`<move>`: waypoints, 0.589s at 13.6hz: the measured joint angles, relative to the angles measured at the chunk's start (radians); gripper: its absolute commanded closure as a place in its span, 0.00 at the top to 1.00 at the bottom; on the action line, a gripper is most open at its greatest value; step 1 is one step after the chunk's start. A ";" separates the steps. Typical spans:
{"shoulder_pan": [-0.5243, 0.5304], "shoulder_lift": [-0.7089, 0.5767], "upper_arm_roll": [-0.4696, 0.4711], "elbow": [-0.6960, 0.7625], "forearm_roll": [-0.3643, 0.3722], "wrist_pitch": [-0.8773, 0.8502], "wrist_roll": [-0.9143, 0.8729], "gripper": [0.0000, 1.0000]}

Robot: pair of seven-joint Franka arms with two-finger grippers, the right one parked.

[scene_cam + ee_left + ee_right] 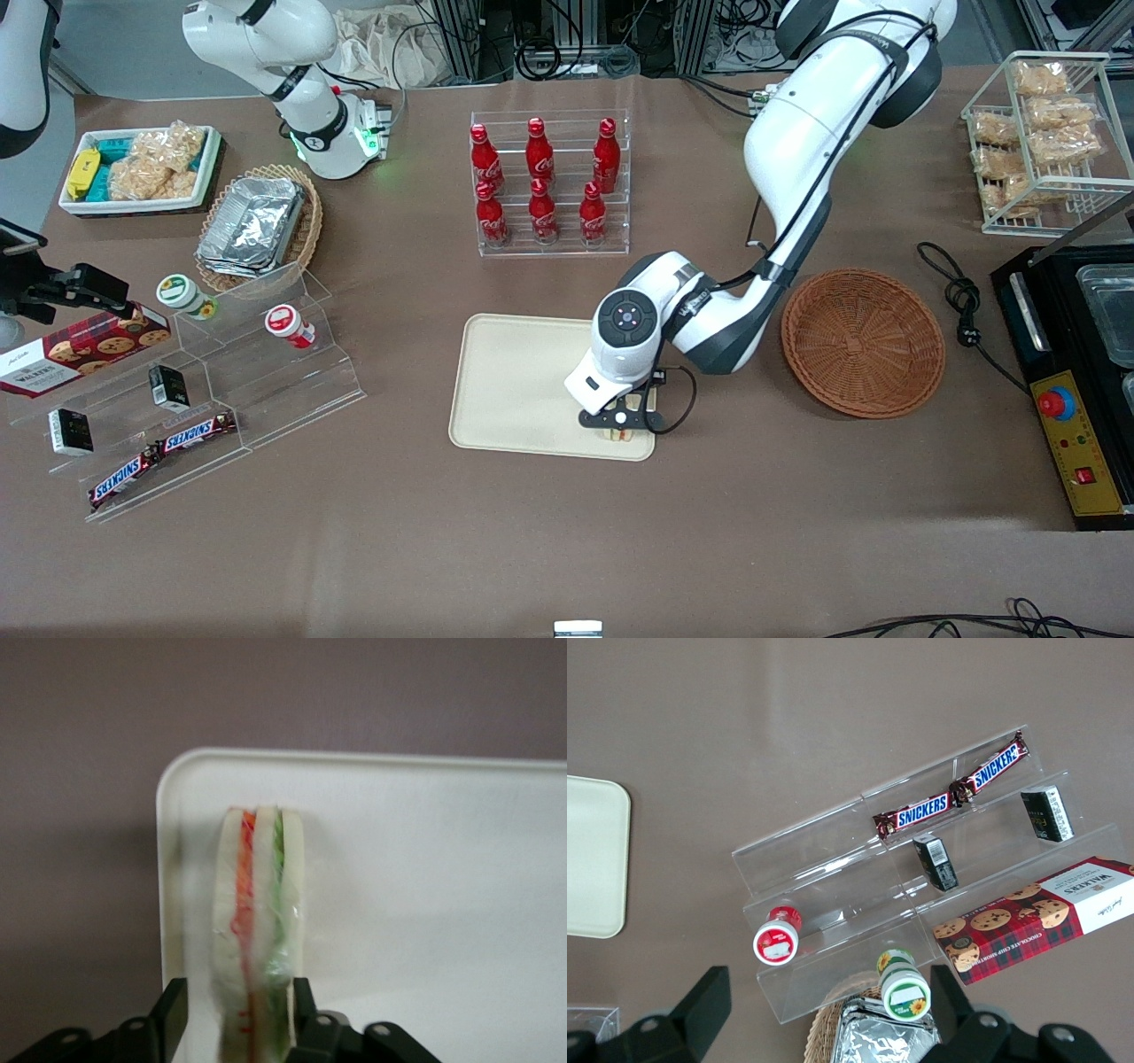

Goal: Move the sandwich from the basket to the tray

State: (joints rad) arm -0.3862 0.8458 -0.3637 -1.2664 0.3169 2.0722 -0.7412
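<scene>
down at the tray's (514, 381) near corner, toward the working arm's end, the gripper (625, 431) hangs low with the sandwich (257, 930) between its fingers (174, 1014). the jaws look parted around the wedge, with a clear gap between the left finger and the bread. the sandwich stands on edge, orange-red and green layers showing, just inside the tray's rim and close to that corner.

risk one: it's a tall, thin slab on a narrow edge. left here it may topple, and with the rim this near it could flop across it onto the table (567, 540).

risk two: the clear wrap is slick and may cling to a pad as the jaws pull away, dragging the wedge sideways.

risk three: squeeze hard and the soft bread squashes.

farther off, the basket (863, 342) sits empty beside the tray, well apart from the gripper.
</scene>
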 measured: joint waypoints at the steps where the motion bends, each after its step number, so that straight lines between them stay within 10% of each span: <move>1: 0.005 -0.017 0.000 0.001 0.000 -0.006 0.000 1.00; 8: 0.141 -0.278 0.004 0.009 -0.005 -0.368 -0.001 1.00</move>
State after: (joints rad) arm -0.2454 0.5676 -0.3593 -1.2572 0.3116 1.7045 -0.7425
